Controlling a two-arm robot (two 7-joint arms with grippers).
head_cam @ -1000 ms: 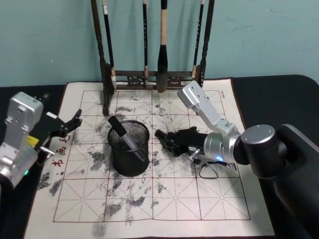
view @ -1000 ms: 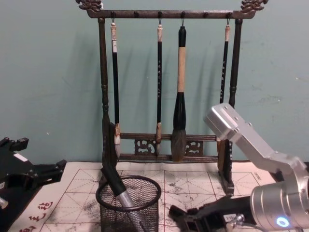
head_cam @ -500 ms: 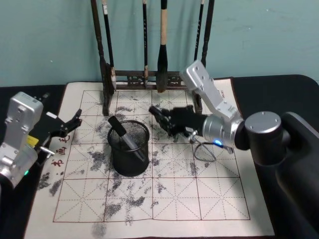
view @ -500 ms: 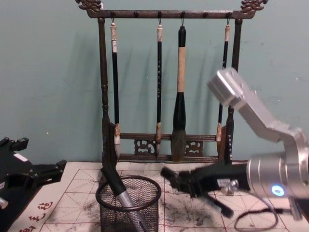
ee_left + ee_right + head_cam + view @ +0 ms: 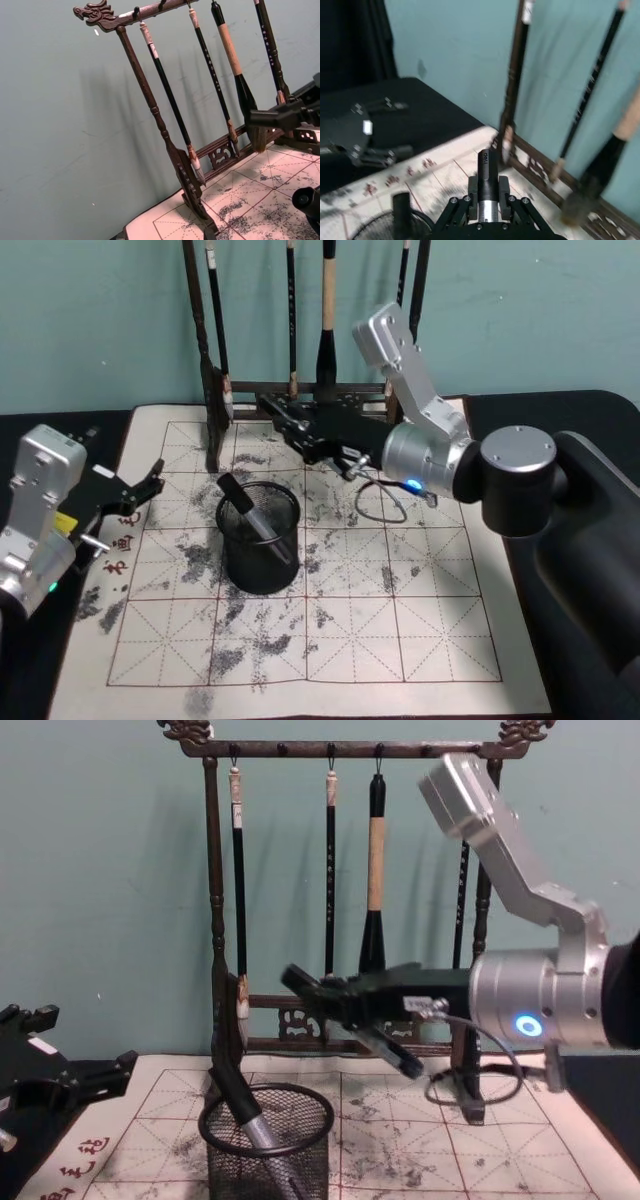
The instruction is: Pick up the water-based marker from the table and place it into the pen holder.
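Behind the ink-stained mat [image 5: 400, 630], the brush rack [image 5: 213, 920] stands tallest. At one o'clock of the pen holder [image 5: 235, 565] hangs the right gripper [image 5: 300, 435], clamped on the water-based marker [image 5: 487, 172] and held high, likely so it clears the rim before dropping in. Parked at nine o'clock, the left gripper [image 5: 140, 490] has its fingers seemingly apart. A second pen [image 5: 250, 515] leans inside the holder.
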